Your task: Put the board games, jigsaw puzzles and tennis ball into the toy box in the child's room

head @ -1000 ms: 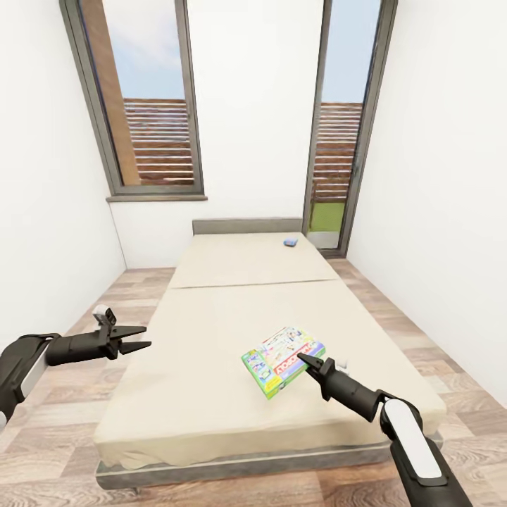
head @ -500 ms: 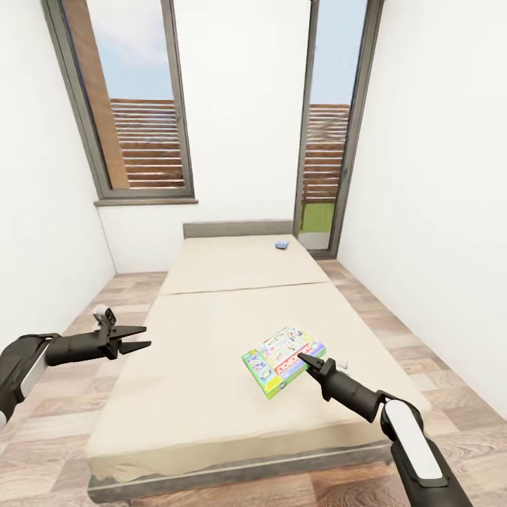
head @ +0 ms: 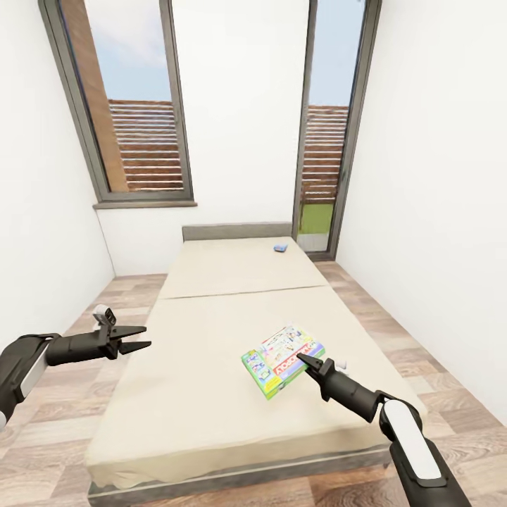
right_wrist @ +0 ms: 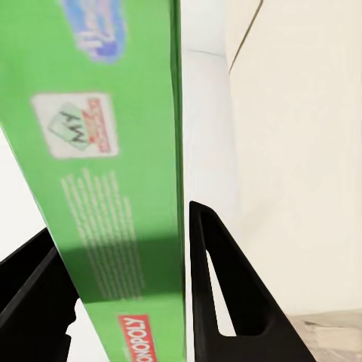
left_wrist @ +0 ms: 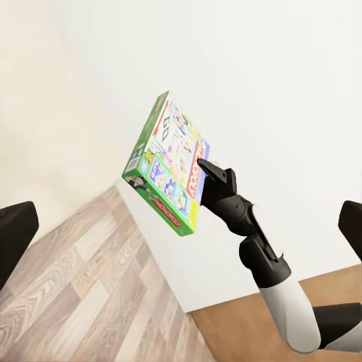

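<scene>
- The right hand (head: 304,359) is closed on one edge of the multicoloured board game (head: 283,360) — it holds the box up over the bed (head: 211,338).
- The right wrist view shows the green side of the box (right_wrist: 113,188) pinched between the two black fingers (right_wrist: 219,286).
- The left hand (head: 137,338) is open, with nothing in it.
- Best to keep the grip tight and turn slowly, since the box sticks out far and could slip.
- A small blue board game (head: 282,247) lies far up the bed, near the grey headboard (head: 236,231).
- The room has white walls, a wood floor (head: 451,380) and tall windows (head: 134,105).
</scene>
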You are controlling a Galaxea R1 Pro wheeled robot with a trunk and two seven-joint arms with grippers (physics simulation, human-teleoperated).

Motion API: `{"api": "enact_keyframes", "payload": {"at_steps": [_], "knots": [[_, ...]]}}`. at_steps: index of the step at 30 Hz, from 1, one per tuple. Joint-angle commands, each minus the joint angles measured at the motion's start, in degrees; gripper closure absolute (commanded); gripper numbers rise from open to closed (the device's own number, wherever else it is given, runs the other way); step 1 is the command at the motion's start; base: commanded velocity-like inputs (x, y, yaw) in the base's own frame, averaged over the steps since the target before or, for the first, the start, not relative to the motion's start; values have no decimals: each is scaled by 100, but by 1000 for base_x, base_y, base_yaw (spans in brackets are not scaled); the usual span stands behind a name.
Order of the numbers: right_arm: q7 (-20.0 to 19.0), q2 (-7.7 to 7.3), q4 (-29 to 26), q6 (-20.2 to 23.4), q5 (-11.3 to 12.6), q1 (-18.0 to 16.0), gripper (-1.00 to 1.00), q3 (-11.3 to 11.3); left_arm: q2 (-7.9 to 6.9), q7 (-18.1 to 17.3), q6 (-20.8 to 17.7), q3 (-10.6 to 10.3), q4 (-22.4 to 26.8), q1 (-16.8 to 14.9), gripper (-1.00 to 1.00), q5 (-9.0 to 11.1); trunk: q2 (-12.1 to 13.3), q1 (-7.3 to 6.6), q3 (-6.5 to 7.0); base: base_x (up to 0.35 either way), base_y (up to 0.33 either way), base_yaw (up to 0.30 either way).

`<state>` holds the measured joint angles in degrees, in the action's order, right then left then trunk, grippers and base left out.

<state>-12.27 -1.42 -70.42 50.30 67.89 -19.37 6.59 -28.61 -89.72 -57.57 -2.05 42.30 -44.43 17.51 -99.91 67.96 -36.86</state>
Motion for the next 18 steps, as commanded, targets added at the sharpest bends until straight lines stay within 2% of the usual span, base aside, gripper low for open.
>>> {"api": "enact_keyframes", "payload": {"at_steps": [1, 12, 18], "knots": [[-45, 1, 1, 25, -48, -5, 100, 9, -6, -28, -61, -22, -2, -4, -100, 7, 39, -23, 13, 0, 0, 0], [-47, 11, 1, 8, -48, -4, 100, 1, -4, -28, -61, -22, -2, -4, -100, 7, 480, -265, 210, 0, 0, -5], [-47, 17, 1, -2, -49, 3, 100, 17, -4, -28, -61, -17, -2, -4, -100, 4, 721, -396, 318, 0, 0, -199]]}}
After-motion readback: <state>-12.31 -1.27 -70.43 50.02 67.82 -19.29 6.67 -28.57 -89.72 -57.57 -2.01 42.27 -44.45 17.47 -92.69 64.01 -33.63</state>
